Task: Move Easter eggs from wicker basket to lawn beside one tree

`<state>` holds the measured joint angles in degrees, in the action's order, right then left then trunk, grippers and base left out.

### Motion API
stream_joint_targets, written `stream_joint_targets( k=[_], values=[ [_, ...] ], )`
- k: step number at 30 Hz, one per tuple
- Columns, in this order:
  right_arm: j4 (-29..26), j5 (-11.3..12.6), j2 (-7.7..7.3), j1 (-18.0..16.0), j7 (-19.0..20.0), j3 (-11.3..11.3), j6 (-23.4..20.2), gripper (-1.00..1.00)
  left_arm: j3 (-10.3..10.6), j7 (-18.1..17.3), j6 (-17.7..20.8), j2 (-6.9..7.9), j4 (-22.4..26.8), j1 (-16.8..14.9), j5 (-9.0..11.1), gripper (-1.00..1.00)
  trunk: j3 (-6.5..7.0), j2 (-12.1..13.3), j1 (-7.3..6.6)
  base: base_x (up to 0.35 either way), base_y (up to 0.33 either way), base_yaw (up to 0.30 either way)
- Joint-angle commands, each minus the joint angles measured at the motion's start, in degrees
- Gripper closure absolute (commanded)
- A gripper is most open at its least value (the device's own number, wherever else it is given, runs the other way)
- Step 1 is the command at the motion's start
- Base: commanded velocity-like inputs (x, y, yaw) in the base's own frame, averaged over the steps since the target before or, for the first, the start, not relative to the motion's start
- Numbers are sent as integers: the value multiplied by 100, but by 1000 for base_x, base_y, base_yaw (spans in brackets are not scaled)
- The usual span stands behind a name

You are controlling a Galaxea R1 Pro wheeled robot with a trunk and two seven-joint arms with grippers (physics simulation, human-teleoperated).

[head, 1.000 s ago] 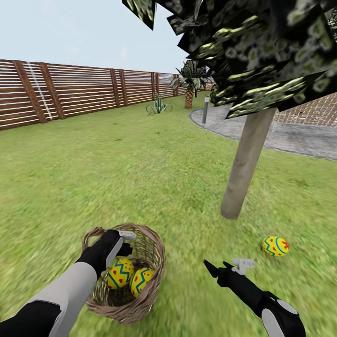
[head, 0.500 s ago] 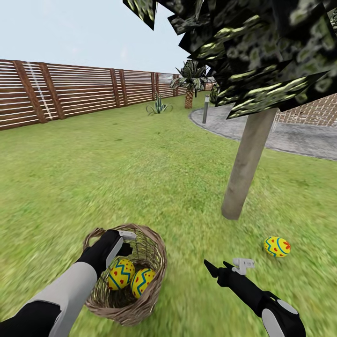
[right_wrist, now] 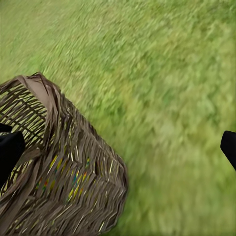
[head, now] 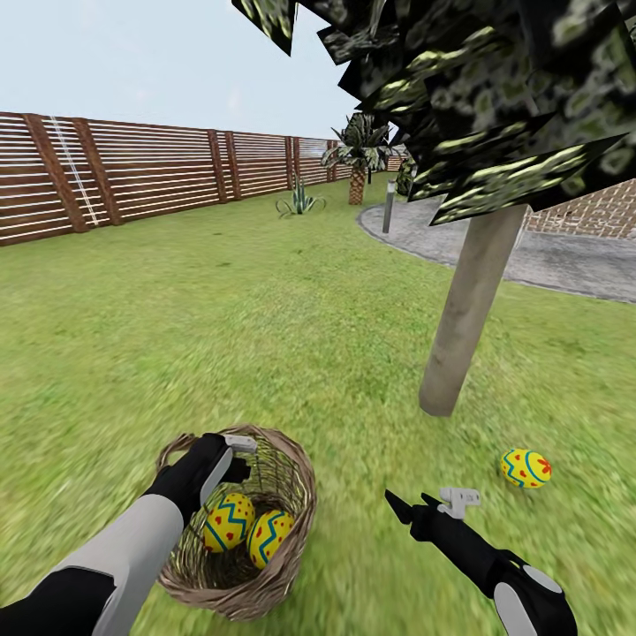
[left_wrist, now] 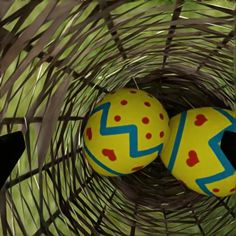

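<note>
Progress: one egg [head: 526,468] lies on the lawn [head: 291,336] just right of the tree [head: 465,314] trunk, so by my reading a third of the job is done.
Left to do: two eggs sit in the basket [head: 291,495], touching each other; the zigzag egg [left_wrist: 127,132] is left of the hearts egg [left_wrist: 204,150] in the left wrist view.
Basket: near left on the grass, left of and nearer than the trunk, well apart from it.
Left claw [head: 231,452]: over the basket's far rim, pointing down at the eggs; the fingers are spread wide and hold nothing.
Right claw [head: 435,503]: over bare grass right of the basket, near the placed egg; fingers wide apart, empty.
Next step, likely: lower the left claw onto the zigzag egg and close.
</note>
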<state>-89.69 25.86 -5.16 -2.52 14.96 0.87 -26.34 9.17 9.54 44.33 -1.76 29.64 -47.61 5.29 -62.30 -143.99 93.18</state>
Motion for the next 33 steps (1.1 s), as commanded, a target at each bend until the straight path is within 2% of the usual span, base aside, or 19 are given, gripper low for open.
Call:
stream_joint_targets(
  k=[1,15,25,33],
  values=[
    [-5,33,-3,-3,-2,1,-29,-100,31,47,11,4,7,-2,55,-100,-5,-2,-1,2,1,0],
    [-7,33,-10,-3,6,-3,-20,-100,32,50,-20,1,49,-2,51,-100,-5,-2,-1,0,0,0],
    [-9,33,-12,-3,7,-7,-20,-100,32,54,-42,1,98,-2,51,-100,-227,-16,25,0,0,0],
    [-7,33,-12,-3,7,-7,-20,-100,32,53,-293,1,97,-2,51,-100,-404,-26,45,0,0,0]
  ],
)
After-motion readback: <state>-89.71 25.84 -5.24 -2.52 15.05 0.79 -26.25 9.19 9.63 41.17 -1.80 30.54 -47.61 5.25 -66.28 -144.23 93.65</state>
